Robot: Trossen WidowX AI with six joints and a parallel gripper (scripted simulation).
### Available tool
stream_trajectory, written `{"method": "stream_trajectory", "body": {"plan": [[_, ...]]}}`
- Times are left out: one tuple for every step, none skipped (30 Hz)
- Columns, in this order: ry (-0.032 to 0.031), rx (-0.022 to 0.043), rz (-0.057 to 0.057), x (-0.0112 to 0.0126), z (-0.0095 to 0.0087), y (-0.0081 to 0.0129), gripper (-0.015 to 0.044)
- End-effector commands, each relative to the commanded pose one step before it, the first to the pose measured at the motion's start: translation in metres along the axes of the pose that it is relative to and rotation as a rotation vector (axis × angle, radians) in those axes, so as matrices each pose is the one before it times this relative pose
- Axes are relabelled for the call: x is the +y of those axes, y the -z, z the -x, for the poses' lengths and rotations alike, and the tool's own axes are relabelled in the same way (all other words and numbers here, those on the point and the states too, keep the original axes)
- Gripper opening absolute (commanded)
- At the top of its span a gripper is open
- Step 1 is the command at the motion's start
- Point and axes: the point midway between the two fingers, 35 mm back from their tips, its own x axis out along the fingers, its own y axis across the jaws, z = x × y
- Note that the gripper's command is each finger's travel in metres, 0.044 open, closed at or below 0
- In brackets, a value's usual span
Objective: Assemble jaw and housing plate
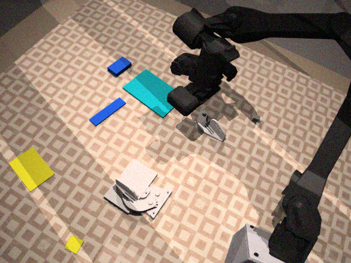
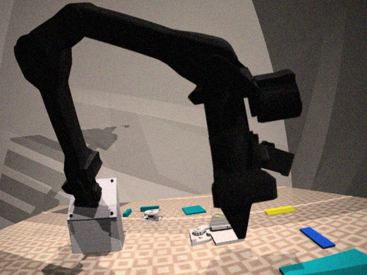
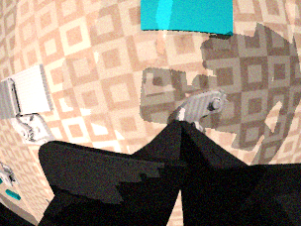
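My gripper point(image 3: 177, 127) point(image 2: 242, 238) is shut, with nothing seen between its fingertips. A loose grey jaw point(image 1: 215, 131) point(image 3: 198, 106) lies on the patterned surface, just beyond and under the fingertips in the wrist view; part of it is hidden. The pale base point(image 1: 161, 199) point(image 2: 197, 240) point(image 3: 42, 130) has small round studs and a curved jaw point(image 1: 139, 208) mounted on it. A ribbed plate point(image 1: 138, 170) point(image 2: 227, 237) point(image 3: 36, 89) adjoins the base, with a grey upright fin over it. I cannot tell for certain which piece is the housing plate.
A teal slab point(image 1: 147, 92) point(image 2: 332, 262) point(image 3: 187, 15) lies near the gripper. Two blue blocks point(image 1: 119, 66) point(image 1: 107, 112) and yellow slabs point(image 1: 36, 167) point(image 1: 74, 244) lie farther off. Another white part point(image 2: 152, 214) lies near smaller teal blocks. A small grey block point(image 1: 256, 119) lies beyond the jaw.
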Motion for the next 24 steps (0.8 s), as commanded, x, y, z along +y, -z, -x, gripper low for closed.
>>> {"method": "stream_trajectory", "body": {"plan": [[0.0035,0.00173,-0.0025,-0.00054,0.00011,0.00036,0.0],[0.0,0.0,0.0,0.0,0.0,0.0,0.0],[0.0,0.0,0.0,0.0,0.0,0.0,0.0],[0.0,0.0,0.0,0.0,0.0,0.0,0.0],[-0.0035,-0.00174,0.0025,0.00054,-0.0001,-0.00036,0.0026],[0.0,0.0,0.0,0.0,0.0,0.0,0.0052],[0.0,0.0,0.0,0.0,0.0,0.0,0.0079],[0.0,0.0,0.0,0.0,0.0,0.0,0.0105],[0.0,0.0,0.0,0.0,0.0,0.0,0.0131],[0.0,0.0,0.0,0.0,0.0,0.0,0.0157],[0.0,0.0,0.0,0.0,0.0,0.0,0.0184],[0.0,0.0,0.0,0.0,0.0,0.0,0.021],[0.0,0.0,0.0,0.0,0.0,0.0,0.0236],[0.0,0.0,0.0,0.0,0.0,0.0,0.0263],[0.0,0.0,0.0,0.0,0.0,0.0,0.0289],[0.0,0.0,0.0,0.0,0.0,0.0,0.0315],[0.0,0.0,0.0,0.0,0.0,0.0,0.0341],[0.0,0.0,0.0,0.0,0.0,0.0,0.0367],[0.0,0.0,0.0,0.0,0.0,0.0,0.0394],[0.0,0.0,0.0,0.0,0.0,0.0,0.042],[0.0,0.0,0.0,0.0,0.0,0.0,0.044],[0.0,0.0,0.0,0.0,0.0,0.0,0.044],[0.0,0.0,0.0,0.0,0.0,0.0,0.044],[0.0,0.0,0.0,0.0,0.0,0.0,0.044]]}}
